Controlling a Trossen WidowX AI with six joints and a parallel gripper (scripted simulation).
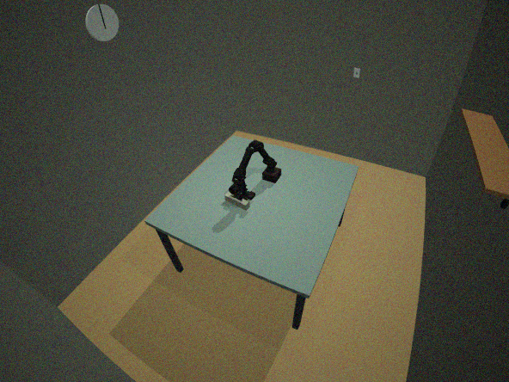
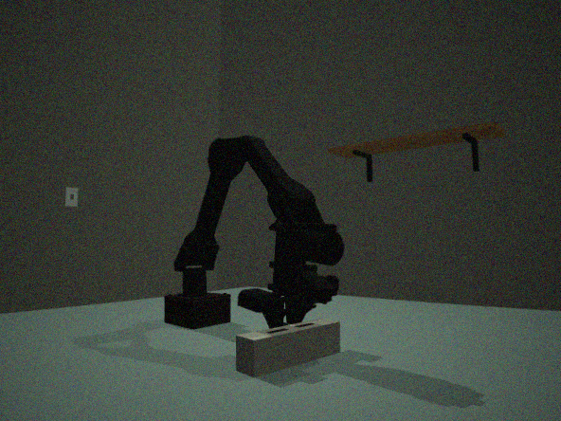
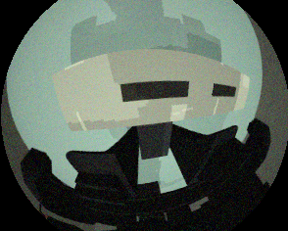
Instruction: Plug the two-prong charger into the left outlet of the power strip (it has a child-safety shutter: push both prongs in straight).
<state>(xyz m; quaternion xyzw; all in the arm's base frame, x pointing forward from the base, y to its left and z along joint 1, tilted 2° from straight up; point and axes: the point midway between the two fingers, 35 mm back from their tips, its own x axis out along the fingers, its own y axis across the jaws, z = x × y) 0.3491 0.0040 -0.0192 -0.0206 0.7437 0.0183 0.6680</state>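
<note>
Dim room, grainy light. Pale blue-green table (image 1: 284,232) on dark legs.

Exterior view, left to right: white wall plate (image 2: 71,196) on the far wall. Then the arm's black base block (image 2: 197,309) on the table, set toward the far edge. The arm (image 2: 246,161) rises from it, bends at a high elbow and drops steeply down. Below the wrist, the gripper (image 2: 286,314) points straight down, closed on the dark charger (image 2: 276,321); the body is too dark to make out separately from the fingers here. Directly under it lies the beige power strip (image 2: 288,347), long side angled to the camera, two dark slot openings on its top face. Charger's lower end sits right at the strip's top surface, over the slot nearer the left end as seen here; whether the prongs are inside cannot be told. Further right, an orange wall shelf (image 2: 417,141) on two black brackets.

Wrist view: power strip (image 3: 92,96) spans the frame, a wide dark slot (image 3: 154,90) at centre and a smaller one (image 3: 224,90) to the right. A dark upright piece (image 3: 153,141) of the held charger stands just below the wide slot, between the black fingers.

Top view: strip (image 1: 237,200) lies near the table's middle, slightly toward the left edge, arm (image 1: 254,159) arched over it. Round wall clock (image 1: 102,22) at upper left.
</note>
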